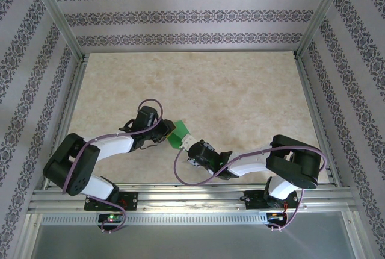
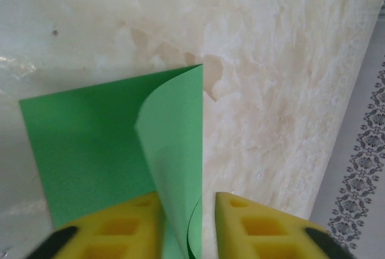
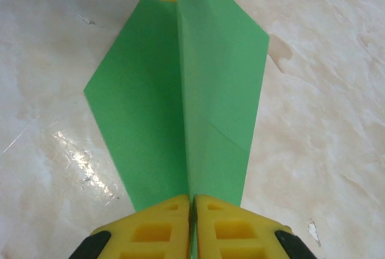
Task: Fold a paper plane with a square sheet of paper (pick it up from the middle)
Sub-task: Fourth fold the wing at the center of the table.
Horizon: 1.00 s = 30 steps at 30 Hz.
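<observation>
Bright green, that square sheet of paper [image 3: 150, 108]: one plain colour, no print, a shade paler on the raised flap. The left gripper [image 2: 187, 197] is yellow with black patches low in the frame, and the right gripper [image 3: 192, 202] has the same yellow and black. The table [image 1: 240, 90] is creamy beige and marbled. The walls [image 1: 180, 15] are white with bands of grey-purple floral ornament. The arms [image 1: 111, 146] are black and white.

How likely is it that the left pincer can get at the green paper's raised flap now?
Probably yes: the left pincer straddles the green paper's raised flap, fingers apart, with nothing blocking. The right pincer pinches the opposite end, clear of it.
</observation>
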### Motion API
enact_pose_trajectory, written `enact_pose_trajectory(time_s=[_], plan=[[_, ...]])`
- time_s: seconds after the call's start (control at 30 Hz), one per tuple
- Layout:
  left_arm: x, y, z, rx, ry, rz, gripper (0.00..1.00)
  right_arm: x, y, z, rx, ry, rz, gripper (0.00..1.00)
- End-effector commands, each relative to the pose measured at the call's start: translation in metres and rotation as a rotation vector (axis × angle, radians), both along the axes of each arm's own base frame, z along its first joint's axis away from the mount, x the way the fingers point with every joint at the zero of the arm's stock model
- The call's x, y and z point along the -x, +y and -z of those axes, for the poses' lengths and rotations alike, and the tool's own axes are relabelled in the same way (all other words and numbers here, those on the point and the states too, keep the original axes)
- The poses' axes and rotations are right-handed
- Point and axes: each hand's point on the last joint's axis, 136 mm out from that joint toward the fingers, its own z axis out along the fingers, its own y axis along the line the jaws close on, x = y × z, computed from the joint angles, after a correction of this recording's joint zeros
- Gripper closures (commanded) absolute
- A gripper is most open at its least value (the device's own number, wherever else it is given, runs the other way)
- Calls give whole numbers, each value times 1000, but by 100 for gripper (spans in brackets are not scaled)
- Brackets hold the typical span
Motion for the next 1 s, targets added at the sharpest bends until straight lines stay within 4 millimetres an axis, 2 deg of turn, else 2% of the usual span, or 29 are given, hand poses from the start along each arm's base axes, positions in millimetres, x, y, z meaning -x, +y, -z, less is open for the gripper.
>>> enact_pose_trajectory(time_s=[0.0,0.13,0.37,0.53,0.97], plan=[[-6,-1,-9,13,-25,22,86,3,-5,4,-10,18,-3,89],[-8,2,-11,15,-26,26,96,3,-12,8,6,24,3,85],[-9,0,-14,28,-22,39,98,-1,-16,11,22,25,15,79],[-8,-1,-15,37,-19,47,99,-2,-18,12,30,24,17,79],[-9,-1,-13,38,-13,45,99,-1,-17,12,-12,58,20,89]])
